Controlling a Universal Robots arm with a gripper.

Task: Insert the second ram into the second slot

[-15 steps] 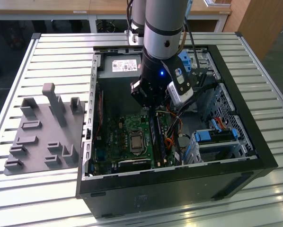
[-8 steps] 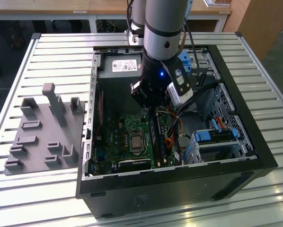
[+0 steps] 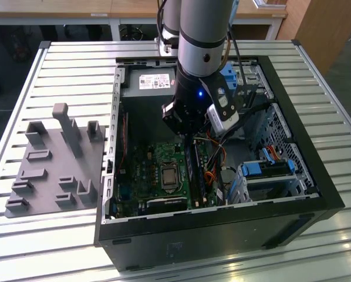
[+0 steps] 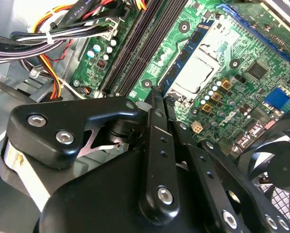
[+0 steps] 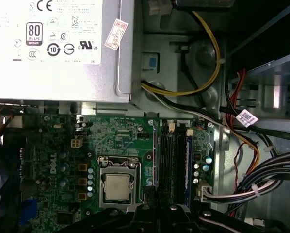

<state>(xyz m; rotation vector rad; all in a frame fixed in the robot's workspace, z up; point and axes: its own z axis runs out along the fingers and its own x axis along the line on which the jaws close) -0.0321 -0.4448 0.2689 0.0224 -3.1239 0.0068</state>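
The socket (image 5: 118, 187), square in a metal frame, sits on the green board (image 5: 106, 133). Just beside it run the long black slots (image 5: 171, 165), and a blue strip (image 5: 188, 165) lines their side away from the socket. The gripper (image 5: 157, 213) shows dark at the slots' end, close to the socket. Across the board from the socket lies the grey power supply (image 5: 62, 80) with a pale label. Beyond the slots from the socket run bundled black and white cables (image 5: 261, 182) and red and orange wires (image 5: 249, 143). A yellow wire (image 5: 206, 34) curves beside the power supply.

Silver-grey tubular arm (image 3: 202, 41), black wrist (image 3: 187, 111) with a blue light (image 3: 199, 93), black pincer (image 4: 157, 97) linkages, silver screws (image 4: 165, 195)
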